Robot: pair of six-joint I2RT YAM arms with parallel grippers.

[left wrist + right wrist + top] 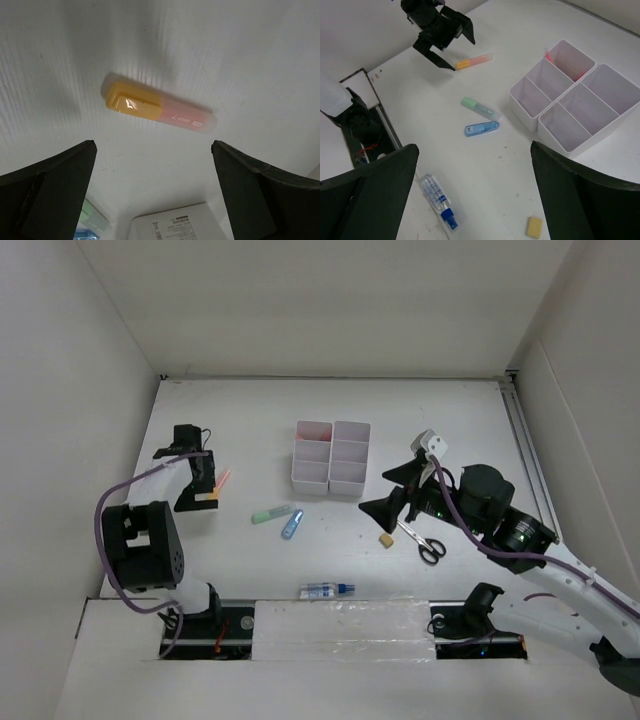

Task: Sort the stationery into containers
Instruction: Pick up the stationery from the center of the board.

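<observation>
I am working over a white table [250,430], and the white organizer [331,457] is sitting on it about mid-table. Well off to the organizer's left, an orange-and-pink highlighter [474,61] is lying flat. Nearer to me, off the organizer's near-left corner, a light green marker [271,514] and a small blue tube [292,525] are lying just beside each other. A tan eraser [384,539] and black-handled scissors [424,542] are resting off its near-right corner. A clear blue-capped bottle [327,590] is lying farthest from it, by the near edge.
</observation>
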